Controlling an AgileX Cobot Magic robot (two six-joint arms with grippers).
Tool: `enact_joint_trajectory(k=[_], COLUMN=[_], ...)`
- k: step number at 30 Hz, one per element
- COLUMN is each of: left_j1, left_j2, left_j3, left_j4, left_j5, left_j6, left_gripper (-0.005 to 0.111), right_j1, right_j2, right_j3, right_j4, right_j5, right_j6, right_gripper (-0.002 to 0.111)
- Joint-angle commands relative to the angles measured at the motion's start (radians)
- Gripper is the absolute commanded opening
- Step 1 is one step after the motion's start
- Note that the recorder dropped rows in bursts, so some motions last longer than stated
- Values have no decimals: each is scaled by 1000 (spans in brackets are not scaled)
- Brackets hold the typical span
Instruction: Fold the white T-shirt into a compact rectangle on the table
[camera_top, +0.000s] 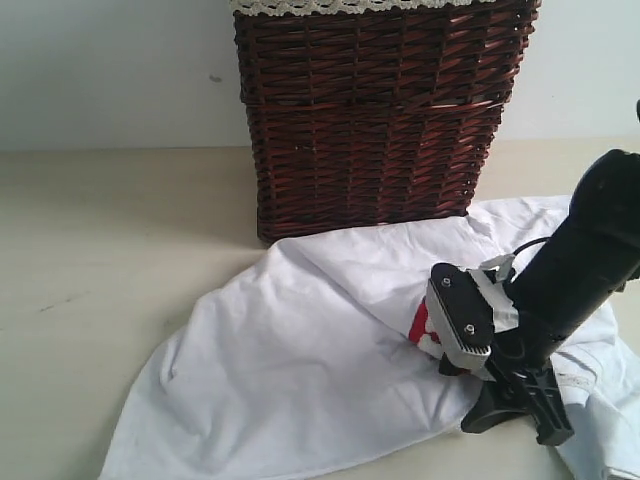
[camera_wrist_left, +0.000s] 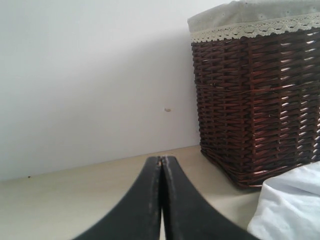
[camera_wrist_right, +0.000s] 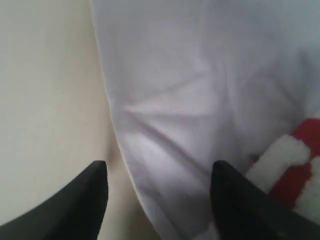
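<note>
The white T-shirt (camera_top: 300, 350) lies crumpled and spread on the table (camera_top: 100, 250), in front of a wicker basket. A bit of its red patch (camera_top: 422, 325) with white fuzzy lettering peeks out beside the right arm. My right gripper (camera_top: 515, 410) is low at the shirt's near edge. In the right wrist view it (camera_wrist_right: 159, 170) stands open, one finger over the bare table (camera_wrist_right: 45, 100), the other over the shirt (camera_wrist_right: 200, 90) near the red patch (camera_wrist_right: 300, 165), the hem running between them. My left gripper (camera_wrist_left: 161, 159) is shut and empty above the table (camera_wrist_left: 60, 200), left of the shirt (camera_wrist_left: 292, 205).
A tall dark brown wicker basket (camera_top: 380, 110) with cream lace trim stands against the pale wall (camera_top: 100, 70), touching the shirt's far edge. The left wrist view has it (camera_wrist_left: 260, 100) close on one side. Bare table stretches left of the shirt.
</note>
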Motion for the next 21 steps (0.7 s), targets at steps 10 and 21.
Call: enact_joint_trajectory(k=[10, 21], left_j1=[-5, -5], left_j2=[-6, -6], left_j3=[0, 0], left_j4=[-1, -1], left_j5=[3, 3], left_j6=[-2, -2], left_gripper=[0, 0], right_j1=[1, 1], right_j2=[-67, -21], right_j3=[2, 2], right_j4=[-89, -175], right_j5=[-32, -6], right_j6=[-76, -37], right_gripper=[55, 47])
